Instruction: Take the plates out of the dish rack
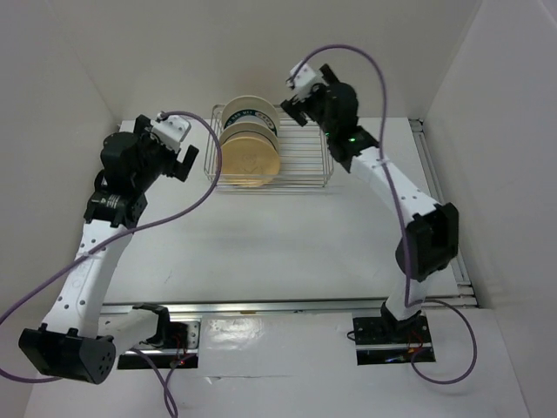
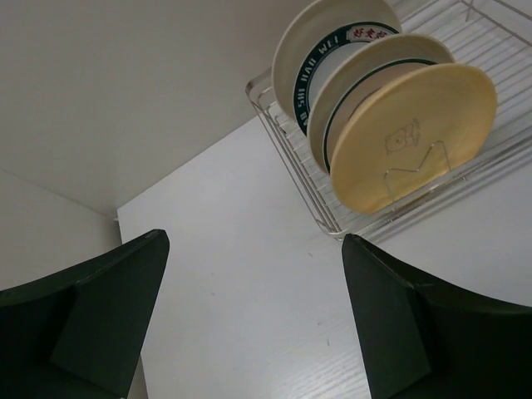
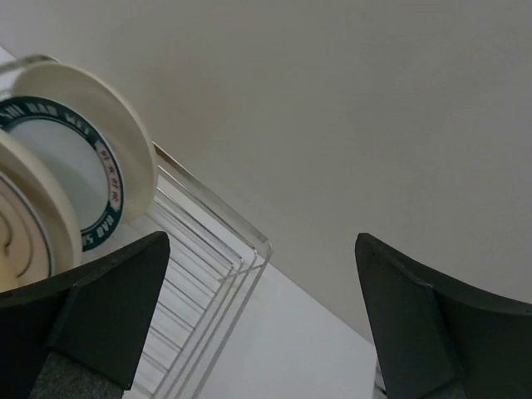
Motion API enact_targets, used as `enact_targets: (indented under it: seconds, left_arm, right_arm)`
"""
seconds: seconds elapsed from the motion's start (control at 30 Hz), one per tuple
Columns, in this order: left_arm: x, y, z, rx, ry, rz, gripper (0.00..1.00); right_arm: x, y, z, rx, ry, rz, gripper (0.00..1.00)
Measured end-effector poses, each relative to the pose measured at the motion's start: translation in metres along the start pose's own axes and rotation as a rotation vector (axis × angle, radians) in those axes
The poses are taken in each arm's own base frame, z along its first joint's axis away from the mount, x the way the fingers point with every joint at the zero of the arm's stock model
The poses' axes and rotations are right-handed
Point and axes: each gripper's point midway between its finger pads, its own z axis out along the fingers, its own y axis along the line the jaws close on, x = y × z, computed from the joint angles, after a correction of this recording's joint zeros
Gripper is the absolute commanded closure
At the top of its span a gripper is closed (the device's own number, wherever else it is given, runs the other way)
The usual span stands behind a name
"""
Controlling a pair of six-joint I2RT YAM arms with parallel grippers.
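The left fingers [image 1: 180, 164] are spread wide with nothing between them. They are just outside the left end of the dish rack [image 1: 306, 171], near its railing but not touching it. In the left wrist view, the plates [image 2: 391, 108] lie ahead of the gap between these fingers, up and to the right.

The rack sits at the far side of the white desk [image 1: 287, 244]. The plates stand on edge in its left half, packed close one behind another. A plain tan plate [image 1: 250, 164] is nearest, leaning against a V-shaped wire. Behind it is a cream plate [image 2: 366, 71] with a thin dark line at the rim, then a white plate [image 3: 79, 162] with a dark green lettered band.

The right fingers [image 1: 296, 109] are by the rack's far rail, just right of the plates, parted wide and holding nothing. In the right wrist view the plates sit off to their left.
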Motion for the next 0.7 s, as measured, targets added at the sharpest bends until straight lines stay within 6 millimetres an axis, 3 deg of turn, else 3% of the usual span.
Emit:
enact_targets:
  seconds: [0.13,0.23,0.3,0.4,0.5,0.57,0.7]
  left_arm:
    - [-0.013,0.0,0.0,0.055,0.047,-0.019,0.0]
    - [-0.008,-0.006,0.006,0.108,0.109,-0.042,0.0]
    - [0.004,-0.014,0.009,0.145,0.163,-0.067,0.0]
    - [0.024,-0.025,0.008,0.186,0.242,-0.09,0.0]
    - [0.034,-0.03,0.006,0.202,0.279,-0.101,0.0]
    - [0.037,-0.032,0.006,0.204,0.289,-0.11,0.0]
    - [0.043,-0.034,0.007,0.203,0.3,-0.122,0.0]
  right_arm:
    - [0.03,0.038,0.045,0.07,0.135,-0.102,0.0]
    - [0.036,0.058,0.078,0.029,0.184,-0.034,0.0]
    - [0.043,0.078,0.077,-0.082,0.2,0.072,0.01]
    - [0.033,0.098,0.071,-0.265,0.155,0.288,0.02]
    - [0.03,0.103,0.063,-0.373,0.149,0.45,0.1]
    - [0.034,0.105,0.059,-0.416,0.172,0.516,0.21]
    - [0.039,0.133,0.05,-0.521,0.199,0.582,0.28]
